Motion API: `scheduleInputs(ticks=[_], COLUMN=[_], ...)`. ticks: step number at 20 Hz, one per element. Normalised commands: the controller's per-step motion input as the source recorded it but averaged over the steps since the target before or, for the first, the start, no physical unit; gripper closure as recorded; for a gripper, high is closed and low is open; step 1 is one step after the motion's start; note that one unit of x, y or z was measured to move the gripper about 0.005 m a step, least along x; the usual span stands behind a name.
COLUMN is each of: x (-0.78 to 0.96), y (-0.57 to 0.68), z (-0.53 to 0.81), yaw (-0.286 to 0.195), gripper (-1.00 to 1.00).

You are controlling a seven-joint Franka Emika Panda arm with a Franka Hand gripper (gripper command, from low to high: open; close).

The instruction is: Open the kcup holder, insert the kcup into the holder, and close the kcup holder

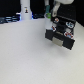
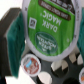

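Exterior view showed the arm reaching down over the kcup holder, a black boxy unit sitting on the white counter toward the exterior view's right. A drawer appeared pulled out toward the camera, its lighter front lowest and round pockets faintly visible behind it. The claw hung just above the holder's far corner, with a patch of green at its tip that I took to be the kcup. At this size I could not make out how far the fingers were spread. A tall white bottle-like object stood well apart, near the back of the counter.

Wrist view was much clearer. The kcup filled most of the picture, its green lid printed with "DARK MAGIC", and a teal finger pressed against its side, so the claw looked closed on the pod. Below it lay the open drawer with its round compartments; one held another pod with a brownish lid, while several others looked empty.

By my reading, opening was done and the pod was held over the drawer. Still left were lowering it into an empty compartment, letting go, and pushing the drawer shut.
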Motion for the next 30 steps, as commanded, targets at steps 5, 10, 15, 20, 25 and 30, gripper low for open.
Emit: scheduleInputs(ticks=[5, 10, 15, 20, 25, 30], x=[0.09, 0.05, 0.02, 0.01, 0.02, 0.06], y=[0.64, 0.63, 0.61, 0.53, 0.4, 0.16], z=[0.23, 0.1, 0.01, -0.03, -0.1, -0.2], yaw=[0.024, 0.031, 0.041, 0.072, 0.087, 0.059], gripper=[1.0, 1.0, 1.0, 1.0, 1.0, 1.0])
